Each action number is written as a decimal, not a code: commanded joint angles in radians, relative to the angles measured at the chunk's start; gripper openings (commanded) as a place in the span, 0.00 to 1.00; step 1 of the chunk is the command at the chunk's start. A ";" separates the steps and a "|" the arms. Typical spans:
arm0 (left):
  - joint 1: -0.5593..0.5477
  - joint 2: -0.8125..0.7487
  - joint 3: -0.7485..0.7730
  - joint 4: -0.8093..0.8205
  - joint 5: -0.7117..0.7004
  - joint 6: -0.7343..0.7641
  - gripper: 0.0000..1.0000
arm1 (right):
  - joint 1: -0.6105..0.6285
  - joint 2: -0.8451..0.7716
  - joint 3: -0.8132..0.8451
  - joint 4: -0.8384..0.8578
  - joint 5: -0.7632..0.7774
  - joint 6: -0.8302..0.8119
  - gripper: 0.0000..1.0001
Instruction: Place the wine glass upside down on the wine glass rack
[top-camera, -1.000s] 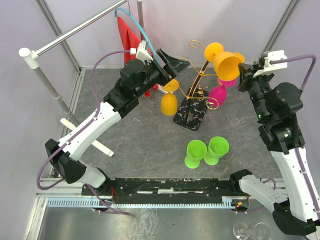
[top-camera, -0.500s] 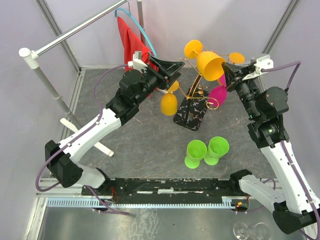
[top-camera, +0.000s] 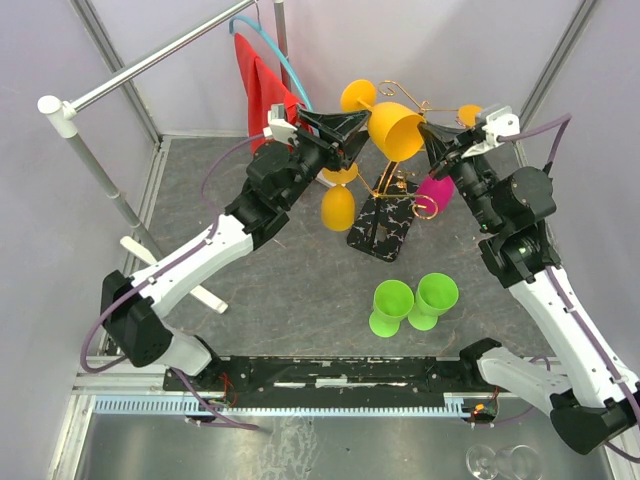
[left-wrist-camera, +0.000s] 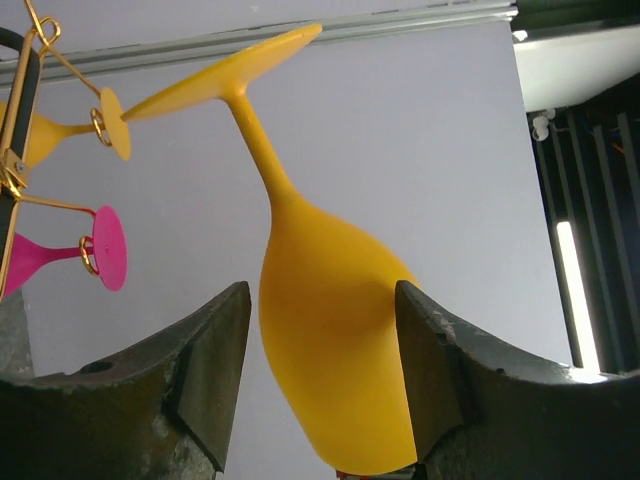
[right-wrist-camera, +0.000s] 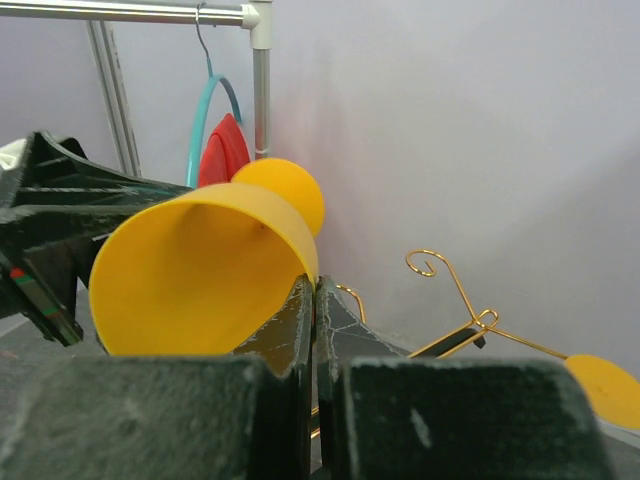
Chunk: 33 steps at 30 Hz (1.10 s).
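Observation:
An orange wine glass (top-camera: 393, 130) is held tilted in the air beside the gold scroll rack (top-camera: 398, 172), its foot toward the back left. My right gripper (top-camera: 428, 132) is shut on its rim (right-wrist-camera: 316, 282). My left gripper (top-camera: 360, 126) is open, its jaws on either side of the glass's bowl (left-wrist-camera: 335, 360), with a gap on the left side. The rack stands on a black marbled base (top-camera: 378, 228). An orange glass (top-camera: 338, 206), a pink glass (top-camera: 435, 188) and another orange one (top-camera: 468, 115) hang on the rack.
Two green cups (top-camera: 412, 302) stand on the mat in front of the rack. A blue hanger (top-camera: 275, 55) with red cloth (top-camera: 258, 80) hangs on the rail at the back left. A white post (top-camera: 95, 170) stands at the left.
My right gripper has carried the orange glass left. My left gripper has partly closed, and its jaws now straddle the bowl.

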 joint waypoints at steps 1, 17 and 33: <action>-0.009 0.034 0.046 0.054 -0.032 -0.064 0.66 | 0.028 -0.006 0.000 0.100 0.020 -0.025 0.01; -0.017 0.100 0.085 0.077 -0.116 -0.079 0.61 | 0.127 0.006 -0.016 0.079 0.027 -0.113 0.01; -0.023 0.173 0.160 0.101 -0.091 -0.072 0.42 | 0.200 -0.007 -0.038 0.069 0.065 -0.185 0.01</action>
